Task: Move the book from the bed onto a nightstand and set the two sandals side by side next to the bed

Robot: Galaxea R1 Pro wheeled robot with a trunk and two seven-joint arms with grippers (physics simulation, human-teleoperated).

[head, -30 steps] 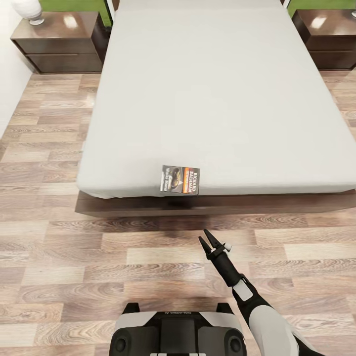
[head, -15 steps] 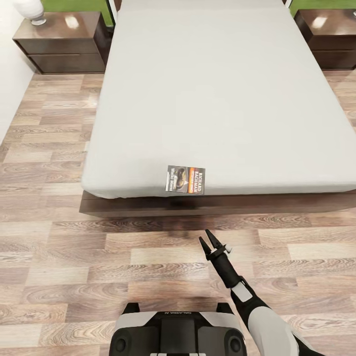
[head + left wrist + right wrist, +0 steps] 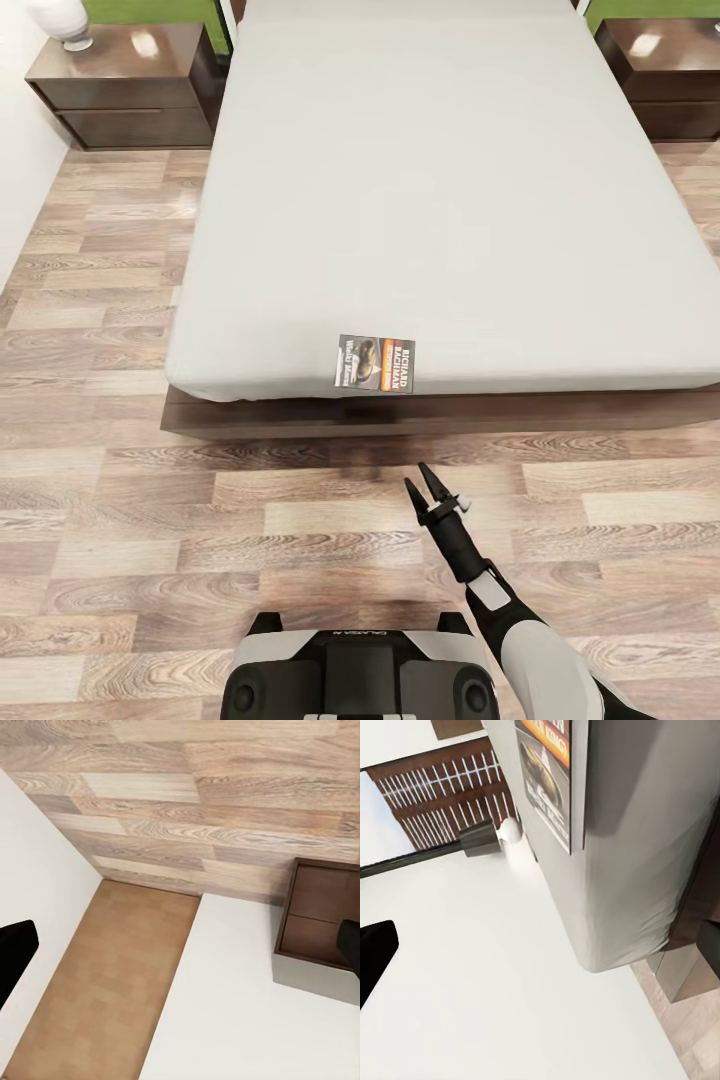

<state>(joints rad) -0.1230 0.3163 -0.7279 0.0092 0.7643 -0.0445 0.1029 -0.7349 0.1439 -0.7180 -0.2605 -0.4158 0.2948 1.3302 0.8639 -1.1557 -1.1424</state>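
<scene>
The book [image 3: 375, 363] lies flat on the grey mattress of the bed [image 3: 440, 190], right at its near edge, its dark cover with the orange band facing up. My right gripper [image 3: 415, 475] hangs open over the floor in front of the bed, a short way before the book and slightly right of it. In the right wrist view the book [image 3: 547, 780] and the mattress corner [image 3: 645, 862] lie ahead of the open right gripper [image 3: 540, 945]. The left gripper [image 3: 180, 949] is open, over floor beside a dark cabinet [image 3: 319, 919]. The sandals are out of view.
One nightstand [image 3: 120, 85] stands at the bed's far left with a white rounded object [image 3: 60, 20] on it. Another nightstand [image 3: 660, 75] stands at the far right. Wood-plank floor [image 3: 150, 520] spreads between me and the bed's dark frame [image 3: 300, 415].
The whole view shifted a little early on, so the camera moved. The right gripper has stayed almost still and the book lies where it was.
</scene>
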